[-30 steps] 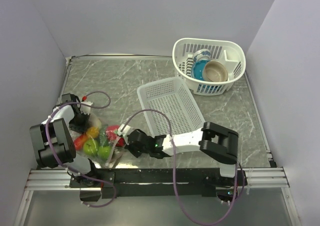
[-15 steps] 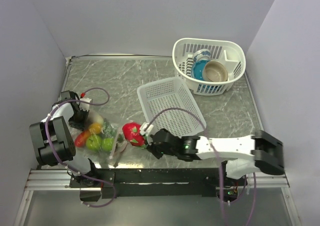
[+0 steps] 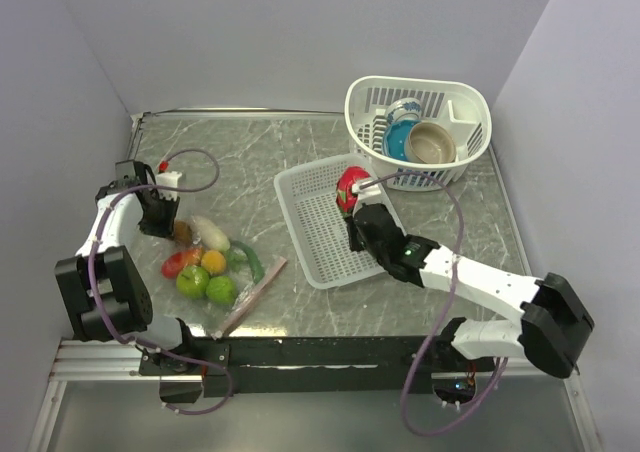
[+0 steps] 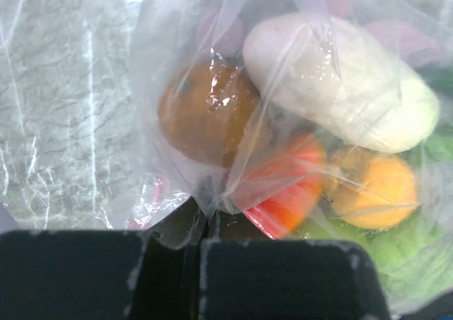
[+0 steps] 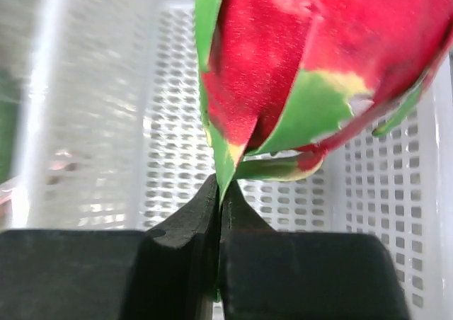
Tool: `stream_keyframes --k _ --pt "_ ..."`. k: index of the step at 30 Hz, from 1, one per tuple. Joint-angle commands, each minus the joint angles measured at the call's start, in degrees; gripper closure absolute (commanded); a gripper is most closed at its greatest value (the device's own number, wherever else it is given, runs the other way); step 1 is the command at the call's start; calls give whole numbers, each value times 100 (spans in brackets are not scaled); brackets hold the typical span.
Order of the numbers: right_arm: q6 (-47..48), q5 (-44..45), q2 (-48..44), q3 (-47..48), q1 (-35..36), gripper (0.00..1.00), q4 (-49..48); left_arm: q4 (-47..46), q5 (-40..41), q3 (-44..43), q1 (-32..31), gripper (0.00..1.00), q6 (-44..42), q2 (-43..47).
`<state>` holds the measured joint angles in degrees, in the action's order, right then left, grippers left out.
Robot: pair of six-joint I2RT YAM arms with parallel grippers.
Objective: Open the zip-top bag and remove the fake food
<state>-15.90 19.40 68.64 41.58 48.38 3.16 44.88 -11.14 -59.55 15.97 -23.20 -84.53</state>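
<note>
The zip-top bag (image 3: 215, 272) lies at the front left, clear, with its pinkish zip strip (image 3: 254, 290) at the near right edge. Inside it are fake food pieces: green (image 3: 192, 282), orange (image 3: 213, 262), red (image 3: 178, 263), white (image 3: 210, 231). My left gripper (image 3: 160, 220) is shut on the bag's far corner; in the left wrist view the plastic (image 4: 209, 205) is pinched between the fingers, with brown (image 4: 207, 112), white (image 4: 340, 83) and orange (image 4: 373, 183) pieces behind it. My right gripper (image 3: 353, 209) is shut on a green leaf of a red-green fruit (image 3: 350, 184) (image 5: 318, 65) above the flat white basket (image 3: 310, 187).
A round white basket (image 3: 455, 97) at the back right holds a blue cup (image 3: 400, 140) and a tan bowl (image 3: 431, 143). The flat perforated basket (image 5: 170, 157) fills the right wrist view. Walls close in the left, back and right sides.
My right gripper carried the red-green fruit from the bag's mouth up and right to above the flat basket. My left gripper pulled the bag's corner up and toward the back.
</note>
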Motion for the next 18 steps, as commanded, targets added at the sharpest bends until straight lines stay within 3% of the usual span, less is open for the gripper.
stream_keyframes --k 1,3,4,7,11,16,18 --pt "-80 -15 351 394 22 79 -114 205 -214 48 -102 99 140 192" --pt "-27 -33 457 482 14 67 -87 109 -161 154 -103 99 149 139" --pt "-1 -33 448 482 22 44 -96 21 -143 232 -103 99 149 121" --pt "87 90 387 561 22 0 -96 -85 -108 321 -103 99 149 104" --pt "192 222 221 903 206 0 307 -208 23 383 -111 99 132 33" --pt "754 934 -167 808 1846 0 -104 -454 199 514 -103 99 96 -142" --pt "580 821 -71 781 2034 0 -131 -603 313 567 -111 99 96 -212"
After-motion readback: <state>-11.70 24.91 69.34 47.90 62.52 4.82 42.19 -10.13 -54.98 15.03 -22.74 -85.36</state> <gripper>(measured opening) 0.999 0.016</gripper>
